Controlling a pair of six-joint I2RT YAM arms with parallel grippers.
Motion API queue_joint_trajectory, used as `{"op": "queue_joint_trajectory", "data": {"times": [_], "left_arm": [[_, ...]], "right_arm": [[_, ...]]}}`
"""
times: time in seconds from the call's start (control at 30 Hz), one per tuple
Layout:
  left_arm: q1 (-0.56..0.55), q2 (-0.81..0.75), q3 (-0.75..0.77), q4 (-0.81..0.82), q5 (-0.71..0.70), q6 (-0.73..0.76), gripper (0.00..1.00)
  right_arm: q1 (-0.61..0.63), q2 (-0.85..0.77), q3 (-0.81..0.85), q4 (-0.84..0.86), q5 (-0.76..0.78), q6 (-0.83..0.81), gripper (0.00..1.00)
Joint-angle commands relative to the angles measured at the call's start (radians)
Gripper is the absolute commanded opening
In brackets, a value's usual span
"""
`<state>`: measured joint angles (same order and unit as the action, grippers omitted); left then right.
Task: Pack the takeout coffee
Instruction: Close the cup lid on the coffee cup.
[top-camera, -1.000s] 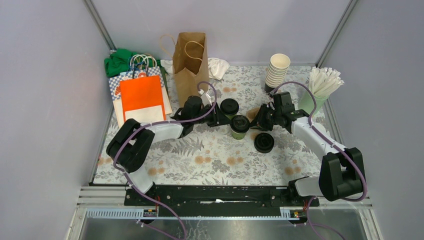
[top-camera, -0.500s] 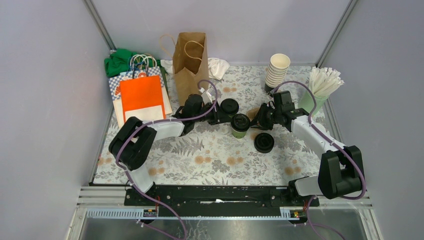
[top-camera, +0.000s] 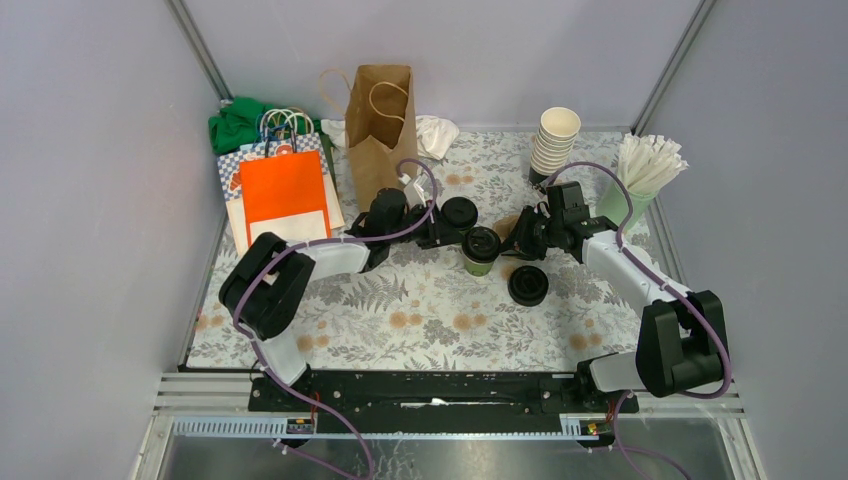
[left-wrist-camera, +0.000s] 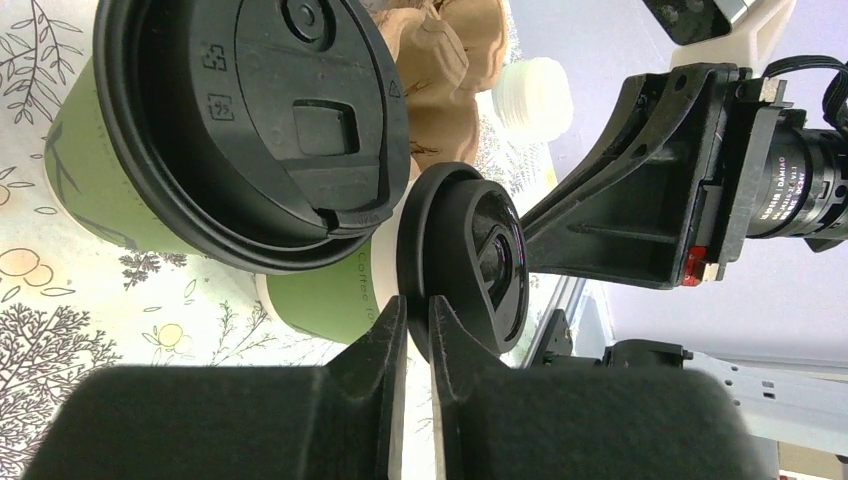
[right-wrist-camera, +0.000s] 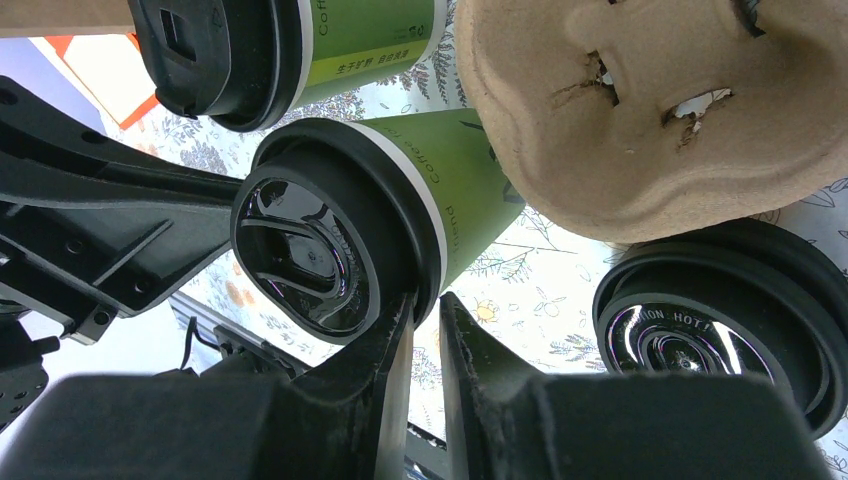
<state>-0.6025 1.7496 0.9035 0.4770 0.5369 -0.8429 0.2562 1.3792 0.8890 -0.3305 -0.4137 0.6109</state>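
Right, two lidded dark-green cups stand mid-worktop, nearer the far edge: the back cup (top-camera: 459, 213) and, just ahead of it, the front cup (top-camera: 480, 250). Both arms meet on the front cup's lid. The left gripper (left-wrist-camera: 417, 318) shows jaws closed to a thin slit at the lid's rim, and the right gripper (right-wrist-camera: 427, 305) does the same from the opposite side. Whether either nips the rim, I cannot tell. A third black lid (top-camera: 527, 285) lies nearer the right edge; what's under it is unclear. One pulp carrier (right-wrist-camera: 650, 110) sits beside the cups. One brown bag (top-camera: 380, 110) stands at the far edge, one orange bag (top-camera: 285, 195) towards the far-left corner, and one cream cup stack (top-camera: 553, 140) and one stick cup (top-camera: 640, 175) towards the far-right corner.
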Motion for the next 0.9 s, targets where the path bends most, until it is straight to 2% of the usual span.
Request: {"op": "queue_joint_trajectory", "data": {"times": [0.0, 0.63, 0.87], "left_arm": [[-0.035, 0.066, -0.001, -0.132, -0.029, 0.078, 0.07], [-0.048, 0.111, -0.024, -0.199, -0.08, 0.125, 0.08], [-0.064, 0.119, -0.015, -0.283, -0.139, 0.176, 0.09]], "right_arm": [[0.006, 0.035, -0.002, 0.013, -0.005, -0.013, 0.23], [0.006, 0.055, 0.009, -0.002, 0.008, -0.02, 0.24], [0.006, 0.057, 0.016, -0.013, 0.016, -0.025, 0.24]]}}
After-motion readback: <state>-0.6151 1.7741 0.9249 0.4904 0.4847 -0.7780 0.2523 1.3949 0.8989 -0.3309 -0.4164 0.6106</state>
